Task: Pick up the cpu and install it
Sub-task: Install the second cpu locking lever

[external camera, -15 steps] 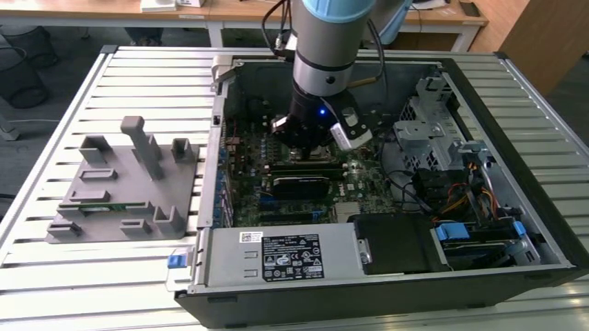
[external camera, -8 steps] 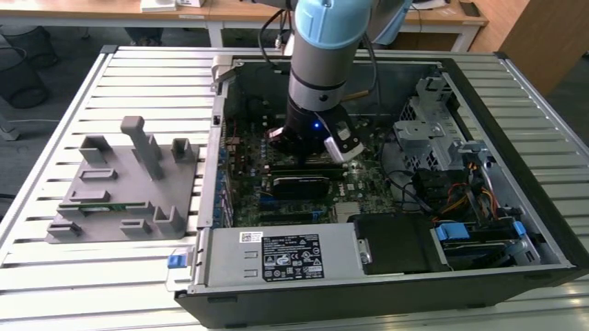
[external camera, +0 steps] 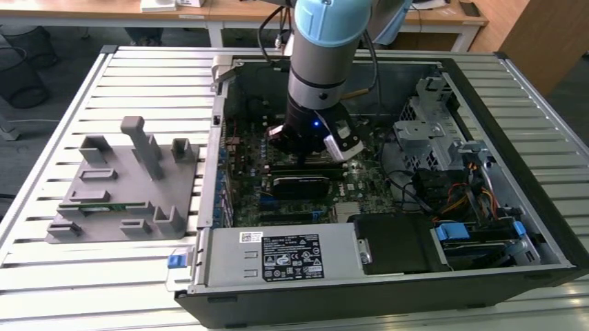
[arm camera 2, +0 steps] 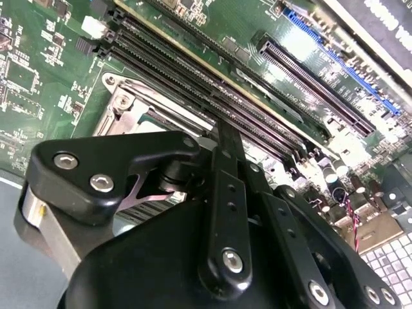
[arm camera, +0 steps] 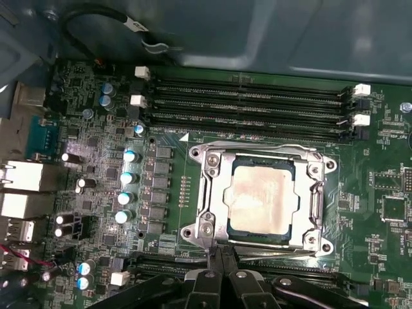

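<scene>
On the exterior view's left, a grey fixture block [external camera: 124,183] rests on the slatted counter [external camera: 55,124]. Right of it stands the open computer case [external camera: 478,89], where the arm's claw [arm camera: 219,265] hangs clenched and empty, just beside the socket frame [arm camera: 209,187] holding the cpu [arm camera: 259,201].

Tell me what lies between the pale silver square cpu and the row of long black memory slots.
In the first wrist view, the silver metal socket frame edges the pale silver square cpu; beyond it a bare green board strip reaches the long black memory slots.
</scene>
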You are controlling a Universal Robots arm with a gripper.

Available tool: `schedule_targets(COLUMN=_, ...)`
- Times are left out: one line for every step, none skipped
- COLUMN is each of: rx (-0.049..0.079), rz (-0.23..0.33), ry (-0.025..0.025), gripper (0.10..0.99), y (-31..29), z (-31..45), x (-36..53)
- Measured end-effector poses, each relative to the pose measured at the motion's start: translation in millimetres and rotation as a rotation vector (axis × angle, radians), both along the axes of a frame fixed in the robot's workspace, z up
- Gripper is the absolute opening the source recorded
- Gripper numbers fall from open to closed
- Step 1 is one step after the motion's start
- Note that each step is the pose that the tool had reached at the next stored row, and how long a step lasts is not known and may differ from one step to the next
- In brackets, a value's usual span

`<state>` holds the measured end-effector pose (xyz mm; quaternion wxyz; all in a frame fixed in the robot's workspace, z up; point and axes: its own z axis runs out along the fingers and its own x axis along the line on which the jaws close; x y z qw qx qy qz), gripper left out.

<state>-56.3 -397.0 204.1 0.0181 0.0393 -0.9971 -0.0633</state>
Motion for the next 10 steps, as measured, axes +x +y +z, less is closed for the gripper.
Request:
schedule_targets(rx=0.001, rz=0.000, ry=0.0000, gripper=0.106, y=0.0, z=0.0, x=-0.1)
schedule_targets(rx=0.001, rz=0.000, ry=0.0000, gripper=0.106, y=-0.1, z=0.0, x=-0.4)
schedule_targets(rx=0.002, rz=0.000, ry=0.0001, gripper=0.106, y=-0.2, z=0.1, x=-0.5)
schedule_targets(rx=0.004, rz=0.000, ry=0.0001, gripper=0.106, y=-0.4, z=0.0, x=-0.7)
schedule_targets(rx=0.007, rz=0.000, ry=0.0000, gripper=0.106, y=-0.5, z=0.0, x=-0.9)
schedule_targets(rx=0.009, rz=0.000, ry=0.0001, gripper=0.106, y=-0.7, z=0.1, x=-0.9)
schedule_targets(rx=0.011, rz=0.000, ry=0.0001, gripper=0.106, y=-0.9, z=0.1, x=-1.0)
schedule_targets(rx=0.012, rz=0.000, ry=0.0000, gripper=0.106, y=-1.1, z=0.1, x=-1.0)
schedule_targets(rx=0.013, rz=0.000, ry=0.0000, gripper=0.106, y=-1.3, z=0.1, x=-1.0)
schedule_targets(rx=0.013, rz=0.000, ry=0.0000, gripper=0.106, y=-1.4, z=0.1, x=-1.0)
